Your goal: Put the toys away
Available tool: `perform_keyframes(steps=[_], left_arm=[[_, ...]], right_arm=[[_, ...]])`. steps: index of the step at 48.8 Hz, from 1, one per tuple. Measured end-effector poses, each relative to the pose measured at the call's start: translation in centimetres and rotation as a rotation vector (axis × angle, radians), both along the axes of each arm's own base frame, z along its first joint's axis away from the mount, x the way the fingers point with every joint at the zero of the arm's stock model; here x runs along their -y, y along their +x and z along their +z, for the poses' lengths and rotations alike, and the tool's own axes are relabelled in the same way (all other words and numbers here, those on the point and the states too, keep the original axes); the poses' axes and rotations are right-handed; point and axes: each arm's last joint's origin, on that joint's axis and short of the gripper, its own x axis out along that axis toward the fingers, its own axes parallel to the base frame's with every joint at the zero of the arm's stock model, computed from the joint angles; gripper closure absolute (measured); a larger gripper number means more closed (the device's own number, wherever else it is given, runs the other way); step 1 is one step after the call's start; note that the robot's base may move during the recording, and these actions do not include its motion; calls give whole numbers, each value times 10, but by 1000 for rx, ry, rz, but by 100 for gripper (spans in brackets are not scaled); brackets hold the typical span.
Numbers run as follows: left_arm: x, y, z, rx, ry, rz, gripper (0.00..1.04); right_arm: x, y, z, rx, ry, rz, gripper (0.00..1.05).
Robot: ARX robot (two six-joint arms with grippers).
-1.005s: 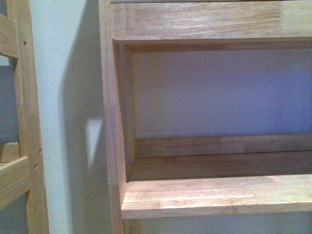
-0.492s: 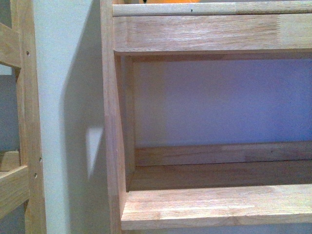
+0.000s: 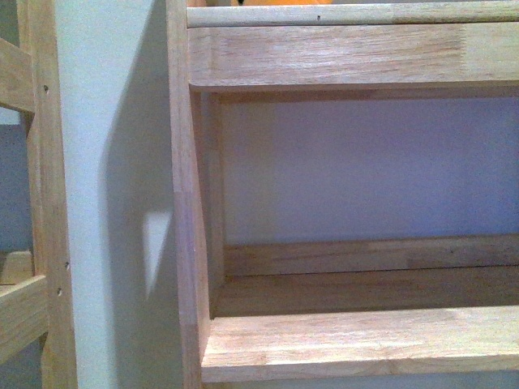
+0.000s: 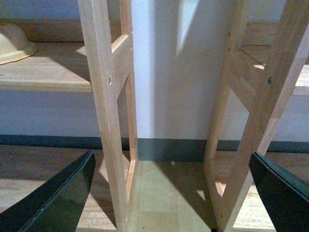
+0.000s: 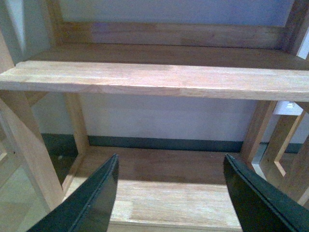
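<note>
Your front view: wooden shelf unit [image 3: 357, 340], lower shelf bare; an orange sliver of the plush toy [image 3: 276, 2] shows above the upper shelf rail at the top edge. Left gripper [image 4: 169, 193]: jaws wide apart, holding nothing, facing two shelf uprights. Right gripper [image 5: 169, 193]: jaws wide apart, holding nothing. Cream hat [image 4: 12, 43] sits on a neighbouring shelf.

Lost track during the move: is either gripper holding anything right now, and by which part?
Nothing is held. The left gripper and the right gripper both stand open with only shelf wood and floor showing between their black fingers.
</note>
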Motion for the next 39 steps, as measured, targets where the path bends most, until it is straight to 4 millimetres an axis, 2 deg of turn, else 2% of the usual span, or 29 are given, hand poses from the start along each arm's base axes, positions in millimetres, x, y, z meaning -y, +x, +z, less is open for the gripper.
perform_keyframes(steps=[9, 15, 24, 39], left_arm=[[0, 0, 0, 0, 0, 0, 6], [0, 0, 0, 0, 0, 0, 6], [0, 0, 0, 0, 0, 0, 6], [0, 0, 0, 0, 0, 0, 6]], right_arm=[[7, -1, -1, 12, 3, 32, 71], [15, 0, -4, 9, 5, -11, 88], [15, -1, -14, 9, 6, -7, 86], [15, -1, -14, 13, 6, -8, 86]])
